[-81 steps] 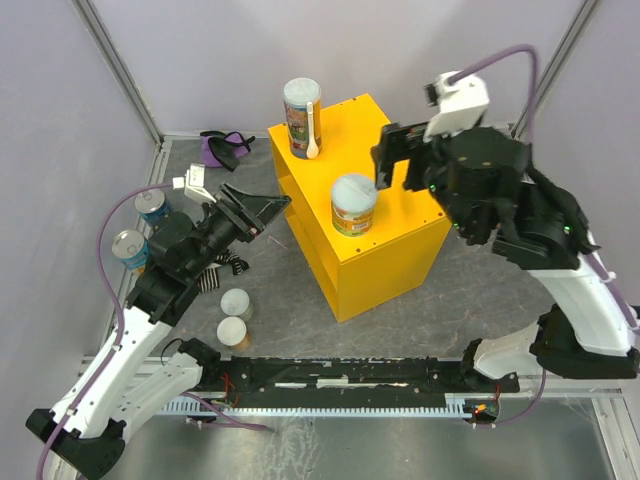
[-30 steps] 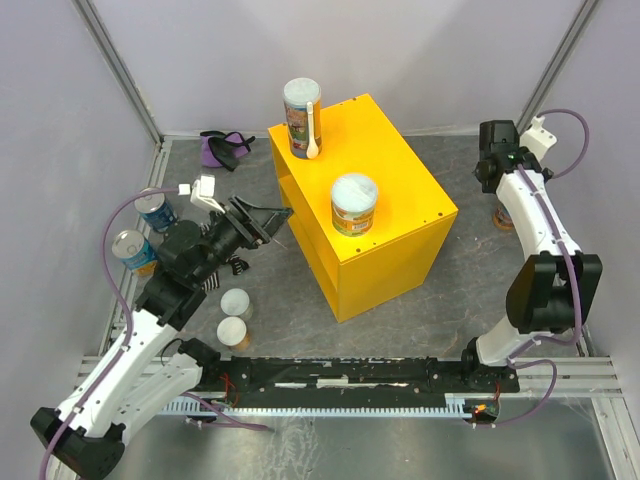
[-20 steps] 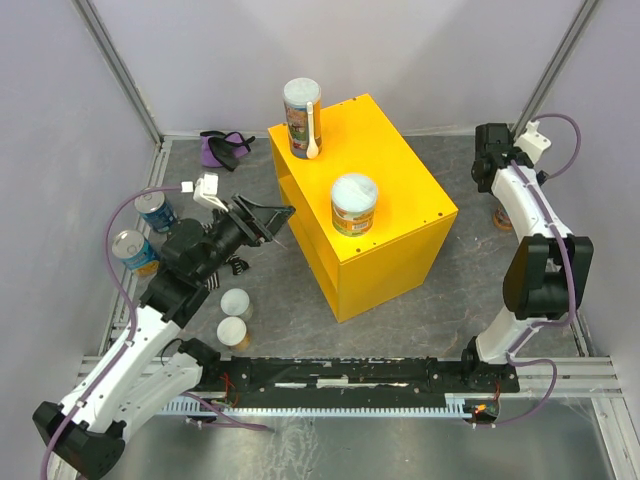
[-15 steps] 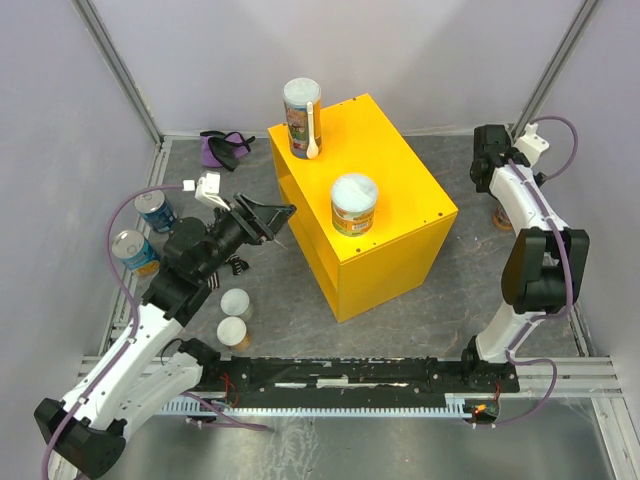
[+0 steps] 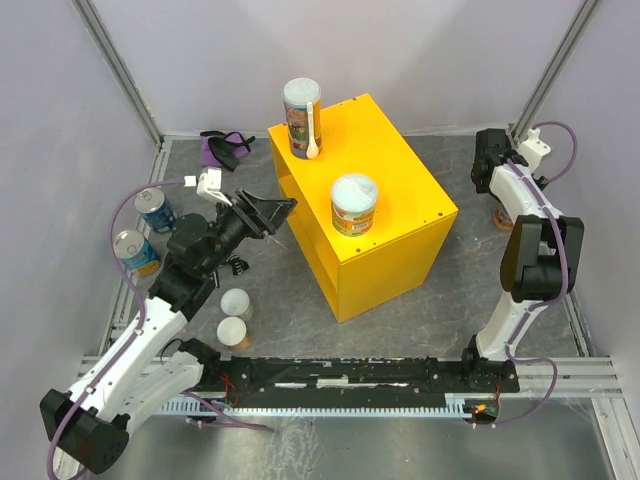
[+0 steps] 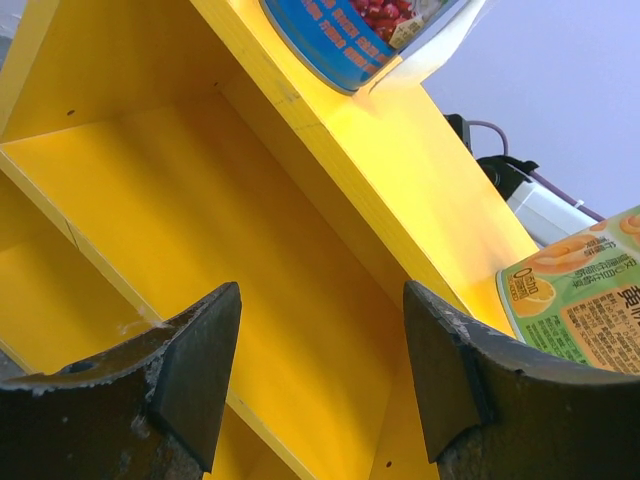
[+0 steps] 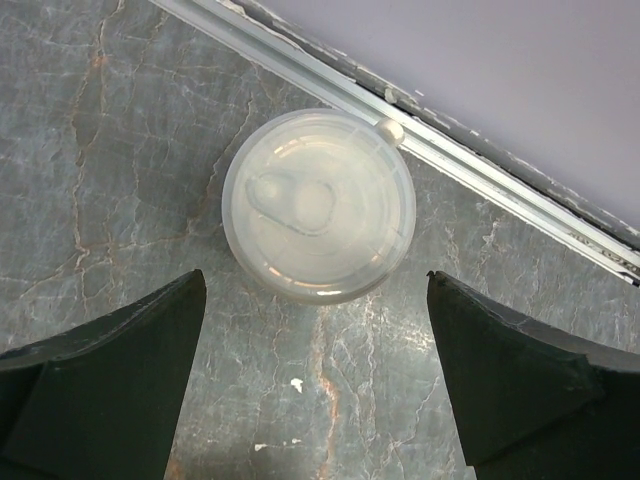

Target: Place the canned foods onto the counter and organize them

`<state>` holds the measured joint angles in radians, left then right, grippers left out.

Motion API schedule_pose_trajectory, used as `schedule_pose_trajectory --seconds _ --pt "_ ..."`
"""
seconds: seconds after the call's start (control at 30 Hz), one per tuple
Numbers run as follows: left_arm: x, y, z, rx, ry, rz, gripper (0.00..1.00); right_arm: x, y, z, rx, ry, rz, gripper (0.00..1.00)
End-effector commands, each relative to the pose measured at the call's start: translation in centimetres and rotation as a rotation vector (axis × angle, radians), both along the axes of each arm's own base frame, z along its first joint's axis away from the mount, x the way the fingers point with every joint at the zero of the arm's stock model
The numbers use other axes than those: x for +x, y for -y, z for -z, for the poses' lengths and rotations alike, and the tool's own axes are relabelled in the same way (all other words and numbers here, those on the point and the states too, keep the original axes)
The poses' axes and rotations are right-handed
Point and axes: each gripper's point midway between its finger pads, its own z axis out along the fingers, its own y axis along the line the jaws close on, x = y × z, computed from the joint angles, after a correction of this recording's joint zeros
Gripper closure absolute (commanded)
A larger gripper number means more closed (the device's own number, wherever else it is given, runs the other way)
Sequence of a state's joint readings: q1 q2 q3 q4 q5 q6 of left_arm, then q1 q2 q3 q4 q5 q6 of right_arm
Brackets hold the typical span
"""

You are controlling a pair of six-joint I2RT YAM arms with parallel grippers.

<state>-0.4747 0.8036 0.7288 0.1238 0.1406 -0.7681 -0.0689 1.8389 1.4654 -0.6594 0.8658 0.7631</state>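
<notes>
Right wrist view: right hand [image 7: 315, 290], wide and empty, over a pale-lidded can [image 7: 318, 218] on the tabletop [image 7: 120, 150]; overhead, the arm hides this can. Left wrist view: left hand [image 6: 320, 300], parted and empty, faces the yellow cabinet [image 6: 250, 250] hollow.

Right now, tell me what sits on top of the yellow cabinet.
Two cans: a tall tube with a white spoon against it, and a shorter pale-lidded can. The cabinet top beneath them is bare.
</notes>
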Motion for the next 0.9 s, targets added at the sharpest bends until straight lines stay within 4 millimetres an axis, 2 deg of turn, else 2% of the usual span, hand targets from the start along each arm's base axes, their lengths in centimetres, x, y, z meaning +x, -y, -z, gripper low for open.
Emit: schedule_pose_trajectory --seconds 0.0,0.3,0.7,0.87 --pt "0.4 -0.1 -1.6 -0.011 0.097 0.001 0.27 0.5 1.2 -1.0 -0.053 0.051 0.052 0.01" --pt "0.9 -0.3 -1.4 -0.014 0.103 -0.006 0.27 0.1 2.1 -0.6 -0.091 0.041 0.094 0.01" --pt "1.3 -0.7 -1.0 -0.022 0.099 -0.020 0.27 0.0 2.3 -0.1 -0.102 0.063 0.137 0.00" --pt "1.3 -0.9 -0.9 -0.026 0.097 -0.025 0.27 0.1 2.2 0.0 -0.097 0.073 0.140 0.04"
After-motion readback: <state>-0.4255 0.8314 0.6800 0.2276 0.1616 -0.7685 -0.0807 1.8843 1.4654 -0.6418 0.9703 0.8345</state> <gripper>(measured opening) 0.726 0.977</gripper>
